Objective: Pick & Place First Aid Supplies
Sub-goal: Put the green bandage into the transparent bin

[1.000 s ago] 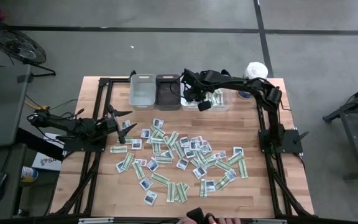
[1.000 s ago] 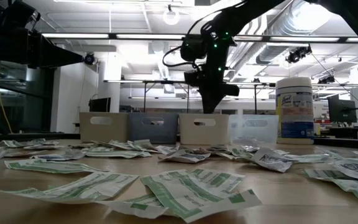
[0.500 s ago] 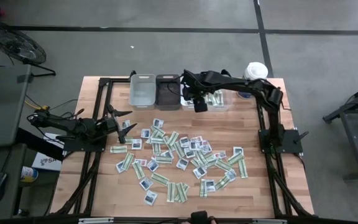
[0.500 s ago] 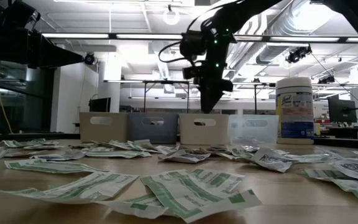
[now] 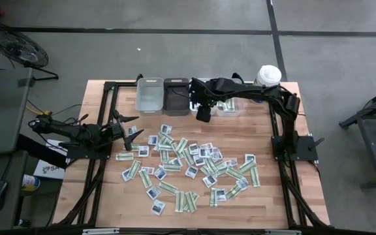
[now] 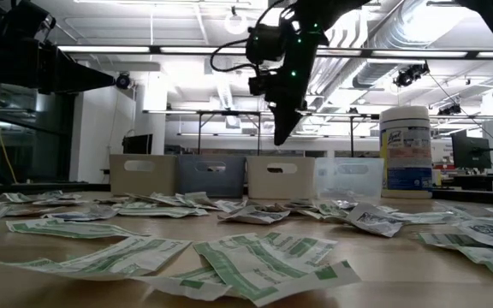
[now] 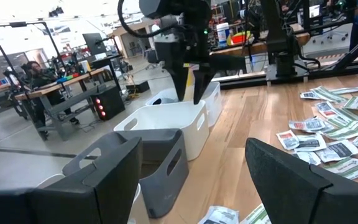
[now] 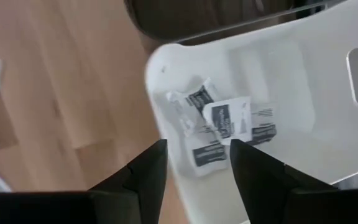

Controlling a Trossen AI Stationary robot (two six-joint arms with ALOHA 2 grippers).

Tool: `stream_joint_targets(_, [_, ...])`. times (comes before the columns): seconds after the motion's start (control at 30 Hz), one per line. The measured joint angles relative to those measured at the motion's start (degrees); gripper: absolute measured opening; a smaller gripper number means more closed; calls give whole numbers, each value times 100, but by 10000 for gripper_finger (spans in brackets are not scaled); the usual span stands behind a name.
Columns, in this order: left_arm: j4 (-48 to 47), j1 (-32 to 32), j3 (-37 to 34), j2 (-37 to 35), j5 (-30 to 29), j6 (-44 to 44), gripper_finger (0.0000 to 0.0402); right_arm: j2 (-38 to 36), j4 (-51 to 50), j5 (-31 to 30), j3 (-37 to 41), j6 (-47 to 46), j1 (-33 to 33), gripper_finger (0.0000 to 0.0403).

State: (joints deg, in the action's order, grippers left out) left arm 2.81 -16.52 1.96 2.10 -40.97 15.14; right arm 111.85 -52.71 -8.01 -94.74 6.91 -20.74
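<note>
Right gripper (image 6: 278, 135) is hanging above the white bin (image 8: 291, 124), third in the row of four bins along the table's far edge. Fingers are standing apart and pinching nothing; the gap between them is showing loose packets in the bin. Several squarish white packets (image 8: 219, 127) with dark-blue print are lying loose inside that bin, directly under the fingers, touching and overlapping one another. Judgement: this bin is serving as the drop point for the blue-marked kind, and the gripper is sitting high over it because a release has been made there.

In the high view the right gripper (image 5: 202, 113) is reaching across from the right arm's base toward the bins' near edge. The clear bin (image 5: 227, 104) beside the white one is holding green-and-white strips, so sorting by type appears to be the plan.

The main scatter of first aid supplies (image 5: 188, 166) is lying spread over the middle of the wooden table (image 5: 103, 202), well apart from the bins, flat but with many overlapping in clusters, which should be making some harder to pinch singly.

Left gripper (image 5: 130, 127) is waiting at the left side, just beside the pile's edge, fingers spread wide and empty.

A white canister (image 6: 406, 152) is standing upright past the clear bin.
</note>
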Motion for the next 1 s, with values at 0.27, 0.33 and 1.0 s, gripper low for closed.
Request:
stream_joint_targets(0.27, [1,0,0,0,1,0,280,-125,-157,-4,0,-100,95,166])
stream_joint_targets(0.33, [1,-1,1,1,0,0,280,-193,-225,4,0,-100,134,166])
stream_joint_targets(1.0, [0,0,0,1,0,0,280,-398,-681,247,0,-699,280,166])
